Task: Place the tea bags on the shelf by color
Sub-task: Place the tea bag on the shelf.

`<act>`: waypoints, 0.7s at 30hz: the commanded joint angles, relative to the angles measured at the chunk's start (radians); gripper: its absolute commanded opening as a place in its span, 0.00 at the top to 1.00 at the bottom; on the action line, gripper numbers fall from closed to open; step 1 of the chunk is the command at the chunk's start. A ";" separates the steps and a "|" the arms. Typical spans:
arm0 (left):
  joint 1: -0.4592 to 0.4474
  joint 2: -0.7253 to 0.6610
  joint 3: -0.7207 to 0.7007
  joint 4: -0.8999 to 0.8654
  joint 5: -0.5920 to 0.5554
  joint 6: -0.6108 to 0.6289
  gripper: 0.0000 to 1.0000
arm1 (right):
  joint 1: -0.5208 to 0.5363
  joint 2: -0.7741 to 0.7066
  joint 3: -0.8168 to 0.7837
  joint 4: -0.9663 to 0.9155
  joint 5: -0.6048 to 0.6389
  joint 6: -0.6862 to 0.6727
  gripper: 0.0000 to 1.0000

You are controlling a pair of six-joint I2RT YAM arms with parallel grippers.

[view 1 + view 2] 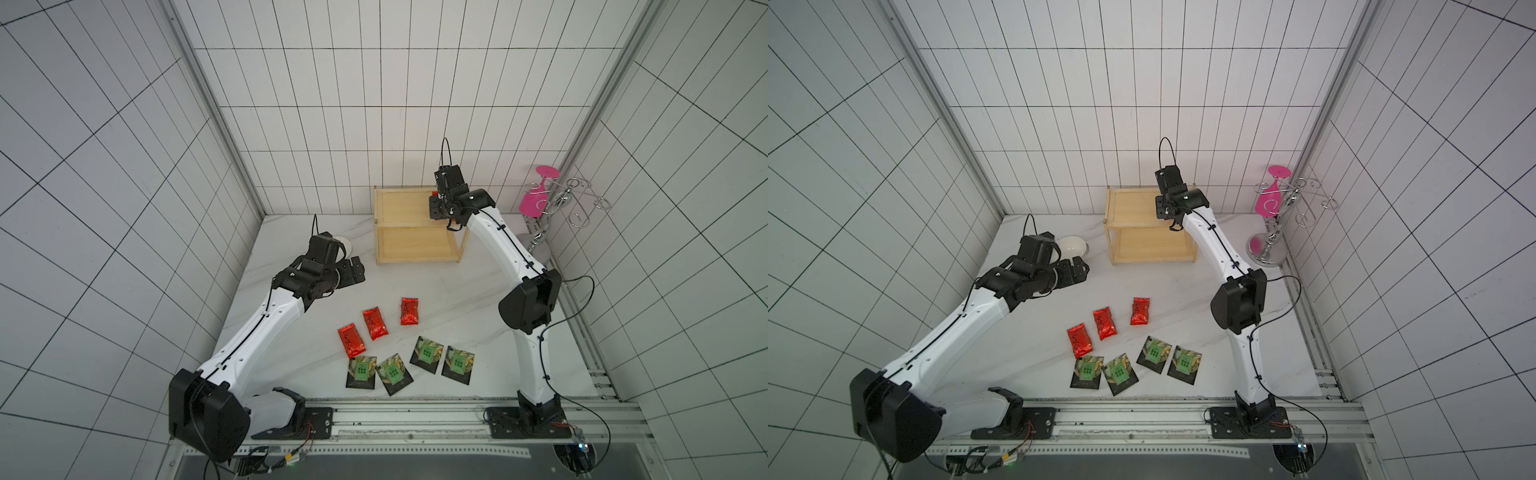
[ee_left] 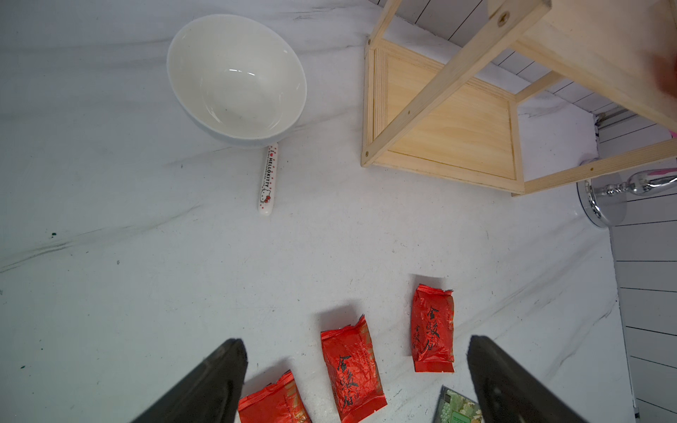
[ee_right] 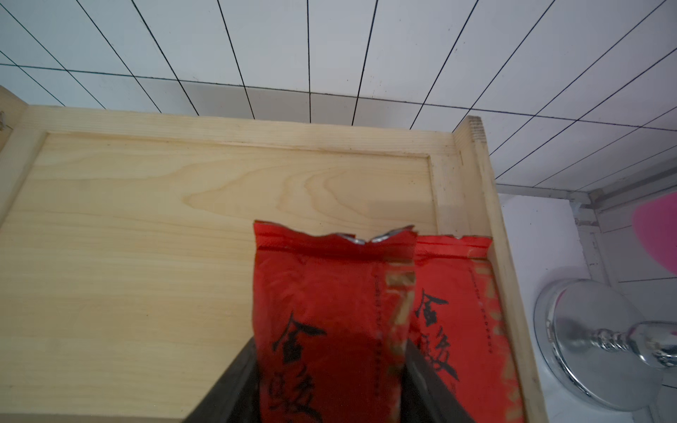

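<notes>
The light wooden shelf (image 1: 399, 208) stands at the back of the table. My right gripper (image 3: 329, 366) is over the right end of its top board (image 3: 183, 219), shut on a red tea bag (image 3: 322, 293) that points toward the back rim. Another red tea bag (image 3: 465, 311) lies flat on that board by the right rim. Three red tea bags (image 1: 375, 323) lie on the table, with several black, green-labelled tea bags (image 1: 427, 353) in front of them. My left gripper (image 2: 357, 344) hovers open above the table, behind the red ones, holding nothing.
A white bowl (image 2: 236, 78) sits left of the shelf with a white Hello Kitty stick (image 2: 268, 179) beside it. A chrome wire stand (image 1: 557, 203) carrying a pink glass (image 1: 534, 199) stands in the back right corner. Tiled walls close three sides.
</notes>
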 commanded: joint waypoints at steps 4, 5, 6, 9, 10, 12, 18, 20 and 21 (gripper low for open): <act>0.005 0.002 0.002 0.017 0.000 0.014 0.02 | -0.019 0.012 0.040 -0.017 0.046 0.025 0.44; 0.005 0.002 0.003 0.017 0.000 0.014 0.02 | -0.019 0.011 0.040 -0.015 0.048 0.027 0.44; 0.005 0.002 0.005 0.015 -0.001 0.014 0.02 | -0.018 0.010 0.040 -0.014 0.048 0.030 0.43; 0.005 -0.003 0.007 0.008 -0.004 0.016 0.02 | -0.020 0.006 0.041 -0.009 0.033 0.035 0.40; 0.006 -0.007 0.005 0.010 -0.007 0.015 0.02 | -0.020 0.002 0.040 -0.007 0.025 0.037 0.39; 0.006 -0.010 0.003 0.013 -0.008 0.015 0.02 | -0.020 -0.008 0.040 -0.007 0.010 0.041 0.37; 0.005 -0.014 0.017 0.000 0.013 0.015 0.02 | -0.018 -0.049 0.041 -0.007 -0.029 0.063 0.32; 0.004 -0.019 0.019 -0.005 0.012 0.015 0.02 | -0.015 -0.069 0.041 -0.007 -0.040 0.071 0.31; 0.004 -0.021 0.018 -0.007 0.009 0.015 0.02 | -0.013 -0.080 0.040 -0.009 -0.046 0.075 0.30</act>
